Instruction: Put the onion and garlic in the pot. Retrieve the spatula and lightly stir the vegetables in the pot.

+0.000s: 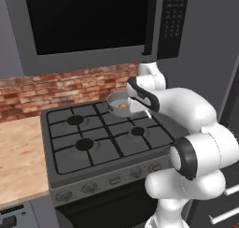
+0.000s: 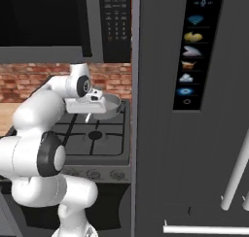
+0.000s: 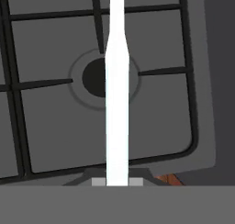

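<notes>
Currently my gripper point(image 3: 117, 182) pinches the pale silver-white spatula handle point(image 3: 117, 94); careless stirring could tip the small grey metal pot point(image 1: 119, 103).

No word or brand can be read. The microwave panel point(image 2: 115, 17), above and just beside the gripper, has a small clock display and keypad, and the digits can just be read. The fridge panel point(image 2: 192, 51), well apart from the hand, carries picture icons and a digit display.

Grey metal pot point(image 1: 117, 102), matt black stove grates point(image 1: 100, 134), rough brick wall point(image 1: 56, 87).
</notes>
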